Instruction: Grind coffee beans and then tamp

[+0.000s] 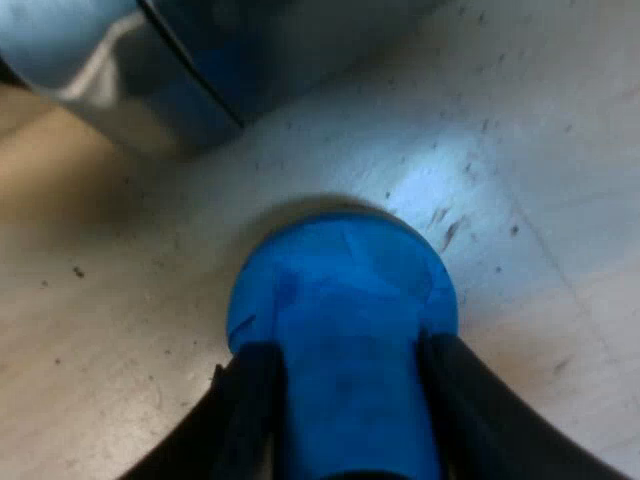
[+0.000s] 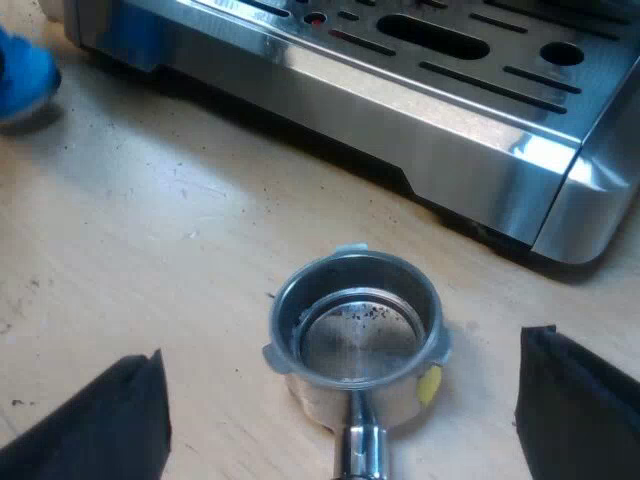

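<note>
Left gripper [image 1: 345, 350] pinches the blue tamper [image 1: 345, 290], one black finger on each side. The tamper stands on the pale tabletop [image 1: 520, 150], with the espresso machine [image 1: 150, 70] metal base close beyond it.

Right gripper [image 2: 342, 358] fingers are spread wide, holding nothing. The portafilter [image 2: 355, 335] lies loose on the tabletop between them, basket up, a few dark specks inside. Past it is the espresso machine's slotted drip tray [image 2: 440, 45]. The tamper is off by the machine's far corner.
</note>
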### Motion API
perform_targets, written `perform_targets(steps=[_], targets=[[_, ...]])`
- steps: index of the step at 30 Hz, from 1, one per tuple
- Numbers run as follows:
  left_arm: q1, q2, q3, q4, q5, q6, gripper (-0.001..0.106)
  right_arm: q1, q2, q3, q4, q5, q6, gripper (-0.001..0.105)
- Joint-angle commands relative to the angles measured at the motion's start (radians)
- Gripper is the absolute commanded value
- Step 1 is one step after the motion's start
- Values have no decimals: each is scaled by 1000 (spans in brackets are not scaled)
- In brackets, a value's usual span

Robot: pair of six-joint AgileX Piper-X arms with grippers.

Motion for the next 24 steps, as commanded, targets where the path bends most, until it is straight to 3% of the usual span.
perform_targets(steps=[1, 2, 4, 15, 20, 24], targets=[[1, -2, -2, 10, -14, -9, 37, 0, 1, -10, -11, -5, -5, 72], [1, 41, -4, 40, -17, -9, 75, 0, 1, -10, -11, -5, -5, 72], [1, 45, -4, 48, -17, -7, 83, 0, 1, -10, -11, -5, -5, 72], [1, -13, -39, 109, -22, -9, 85, 0, 1, -10, -11, -5, -5, 72], [1, -212, -43, 150, -87, -11, 85, 0, 1, -105, 152, -83, 1, 72], [1, -390, -43, 149, -99, -13, 85, 0, 1, -231, 353, -82, 64, 72]])
